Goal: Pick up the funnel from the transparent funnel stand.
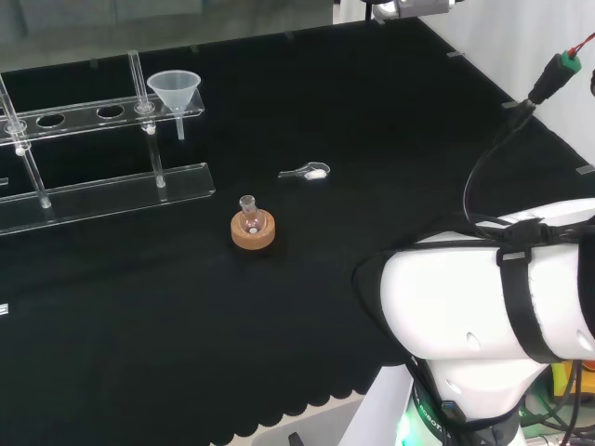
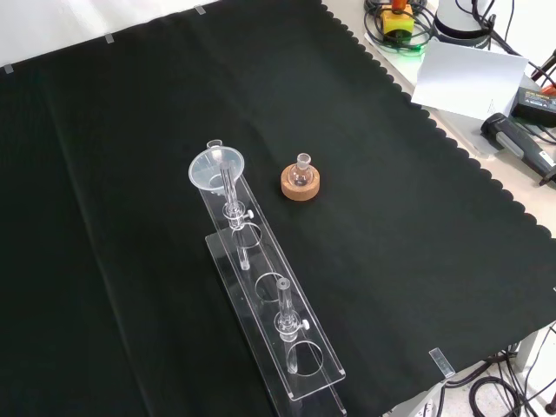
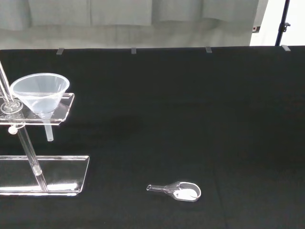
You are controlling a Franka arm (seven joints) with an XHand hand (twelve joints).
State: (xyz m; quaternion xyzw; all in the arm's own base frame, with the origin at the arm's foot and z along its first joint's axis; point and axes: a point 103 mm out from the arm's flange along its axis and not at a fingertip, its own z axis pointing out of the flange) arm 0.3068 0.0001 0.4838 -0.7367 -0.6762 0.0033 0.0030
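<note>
Funnel (image 1: 174, 90) sits upright, stem down, in end hole of funnel stand (image 1: 102, 190), untouched; hand's state: cannot tell.

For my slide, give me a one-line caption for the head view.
Clear funnel seated in the transparent stand, with a small flask on a cork ring and a scoop of white powder nearby.

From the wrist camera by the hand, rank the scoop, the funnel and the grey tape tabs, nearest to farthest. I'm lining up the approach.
Judged by the wrist view:
1. Scoop: nearest, lying on the bare cloth, white powder in it.
2. Funnel: farther off, seated in the end hole of the clear stand.
3. Tape tabs: farthest, along the cloth's far edge.
</note>
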